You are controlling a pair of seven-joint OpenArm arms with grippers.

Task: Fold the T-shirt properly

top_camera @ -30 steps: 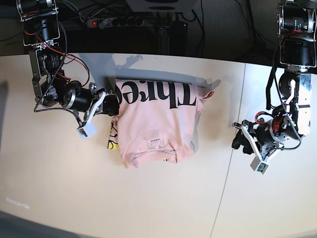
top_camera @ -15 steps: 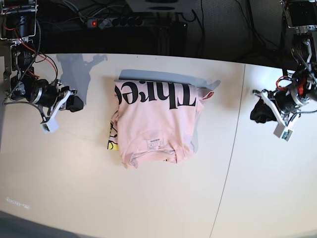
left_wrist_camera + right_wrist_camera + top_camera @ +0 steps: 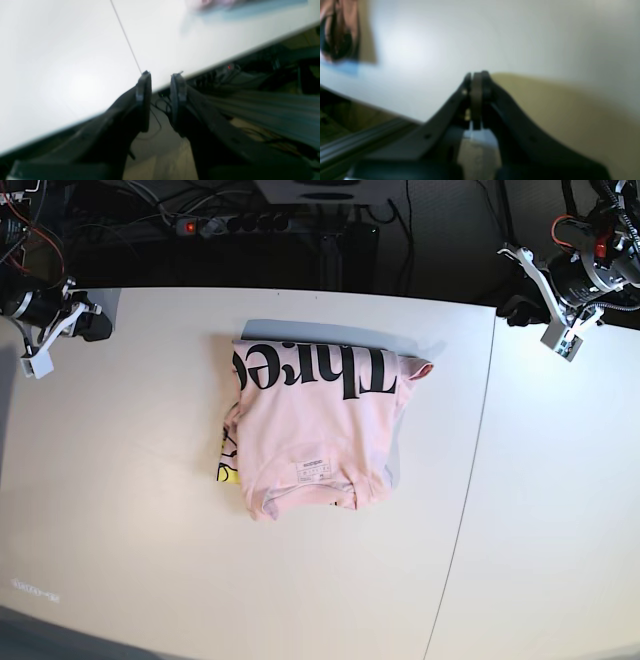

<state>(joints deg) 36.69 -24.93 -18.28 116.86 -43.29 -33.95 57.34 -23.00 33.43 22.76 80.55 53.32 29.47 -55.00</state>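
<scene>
While both arms draw back over the far table corners:
T-shirt [image 3: 315, 430]: folded, centre, likely finished.
Left fingers [image 3: 160, 96]: parted, empty, two o'clock.
Right fingers [image 3: 477, 82]: clenched, empty, ten o'clock.

The T-shirt [image 3: 318, 430] is soft, matt pale pink cloth, lightly creased, with flat black printed lettering and a small white label sewn on, which looks like woven fabric. The desk [image 3: 150, 560] has a smooth, off-white laminate-like top with a faint sheen where light pools on it. The left gripper [image 3: 160, 96] looks like dark matt plastic; the right gripper [image 3: 477, 90] seems the same, though blurred.
</scene>
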